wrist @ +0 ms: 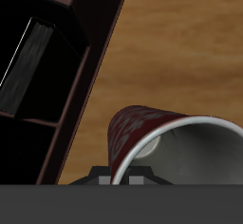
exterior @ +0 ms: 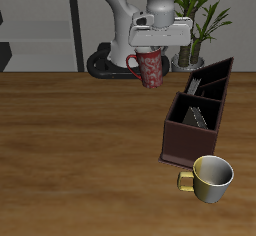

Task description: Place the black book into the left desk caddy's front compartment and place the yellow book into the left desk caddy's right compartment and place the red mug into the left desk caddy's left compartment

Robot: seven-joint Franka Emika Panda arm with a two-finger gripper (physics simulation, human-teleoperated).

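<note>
Red mug [exterior: 150, 68], clamped by its rim in the robot's hand [exterior: 150, 52], hangs above the table [exterior: 70, 140] at the frame's upper centre, with the left desk caddy [exterior: 178, 145] lying lower right of it, well apart.

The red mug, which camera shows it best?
The exterior view: the red mug hangs whole in the tool above the table, handle visible. The wrist view shows only its rim and part of its side.

Wood-grain table [exterior: 70, 140]; white and yellow mug [exterior: 212, 178].
</note>
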